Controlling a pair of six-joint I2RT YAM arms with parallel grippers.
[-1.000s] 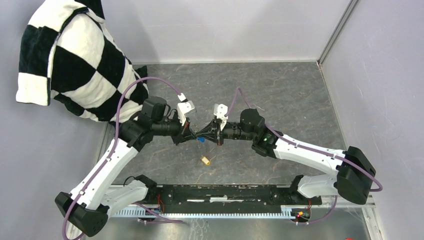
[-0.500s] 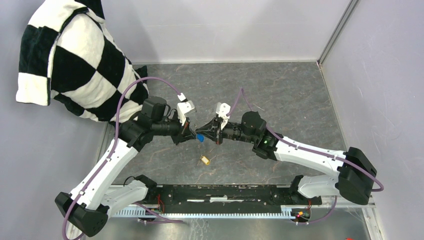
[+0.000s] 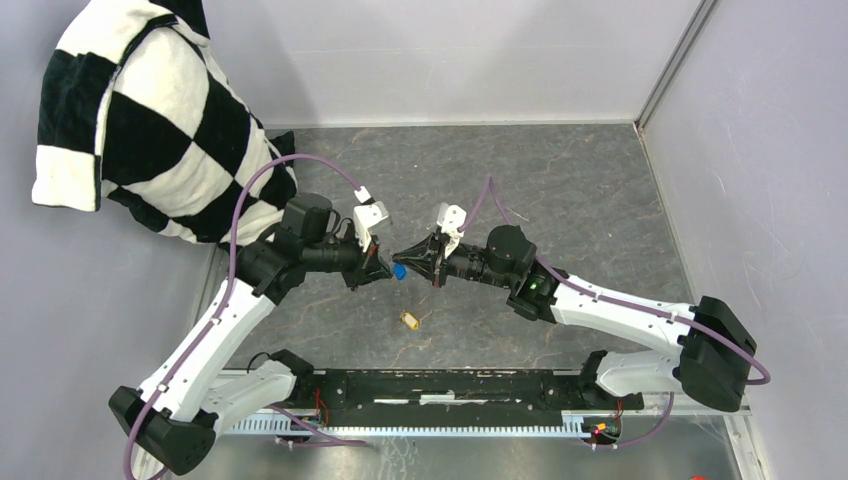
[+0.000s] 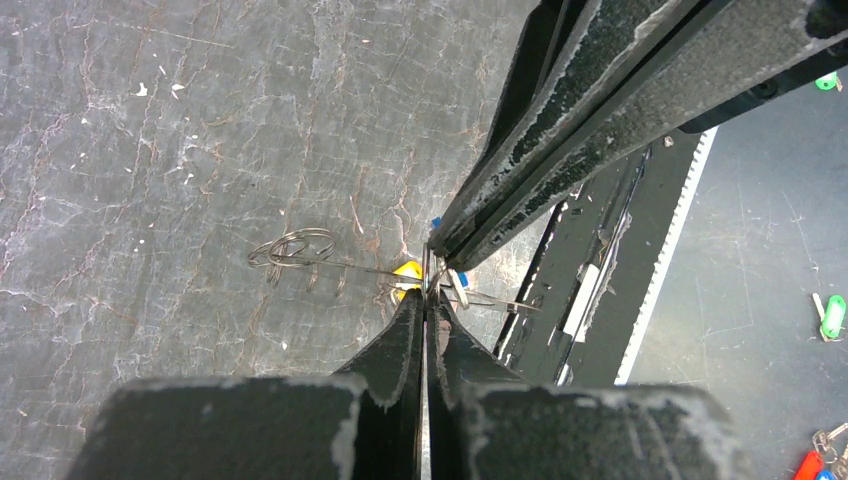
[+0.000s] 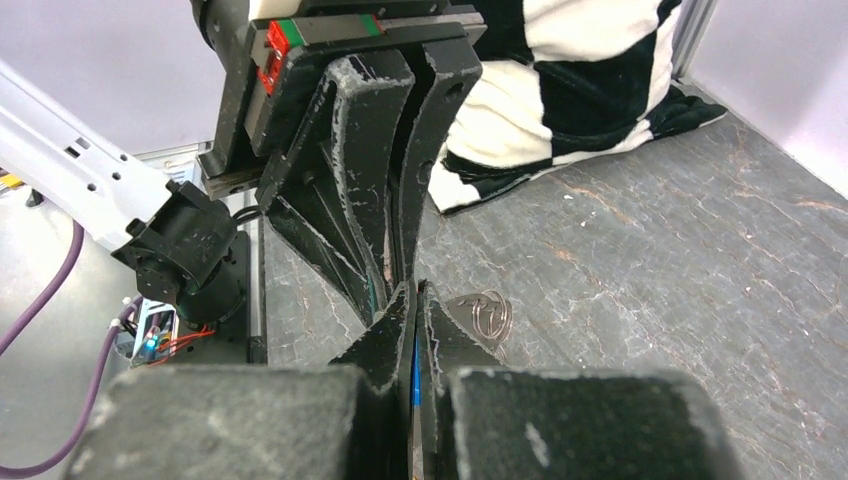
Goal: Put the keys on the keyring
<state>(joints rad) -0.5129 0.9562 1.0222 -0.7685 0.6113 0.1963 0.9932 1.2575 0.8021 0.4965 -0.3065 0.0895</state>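
My left gripper and right gripper meet tip to tip above the middle of the table. The left gripper is shut on the thin wire of the keyring, whose loops hang out to its left. The keyring also shows in the right wrist view. The right gripper is shut on the blue key, seen as a blue sliver between its jaws. The yellow key lies loose on the table nearer the bases and shows below the jaws in the left wrist view.
A black-and-white checkered cloth hangs over the left wall and onto the table's far left corner. Grey walls close the back and right. The black mounting rail runs along the near edge. A green-tagged key lies beyond the rail.
My right gripper has shifted a little right and away from the bases, bringing the blue key close against the left gripper's tips. The left arm has hardly moved. The yellow key has stayed put.
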